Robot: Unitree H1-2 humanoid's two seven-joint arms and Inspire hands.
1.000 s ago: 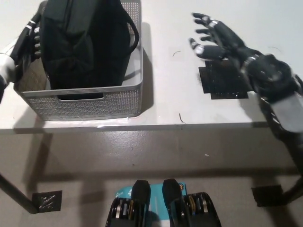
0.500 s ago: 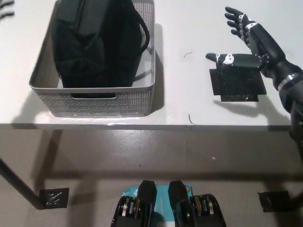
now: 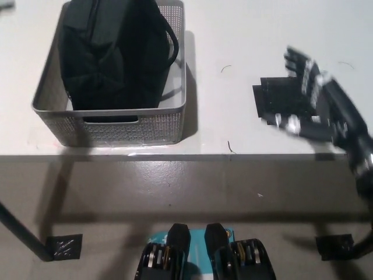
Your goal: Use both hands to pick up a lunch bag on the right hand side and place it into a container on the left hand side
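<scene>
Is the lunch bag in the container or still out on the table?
In. The black lunch bag sits inside the grey container, enclosed by its walls. The right hand is empty, apart over the table.

White table [image 3: 233,35], black tape patch [image 3: 280,102] on it, grey floor [image 3: 175,192], floor tape [image 3: 63,246]

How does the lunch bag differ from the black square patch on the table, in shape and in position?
The lunch bag is bulky and stands inside the grey container; the black patch lies flat on the bare table. The bag is left; the patch is right, partly under the open right hand. Both are black.
</scene>
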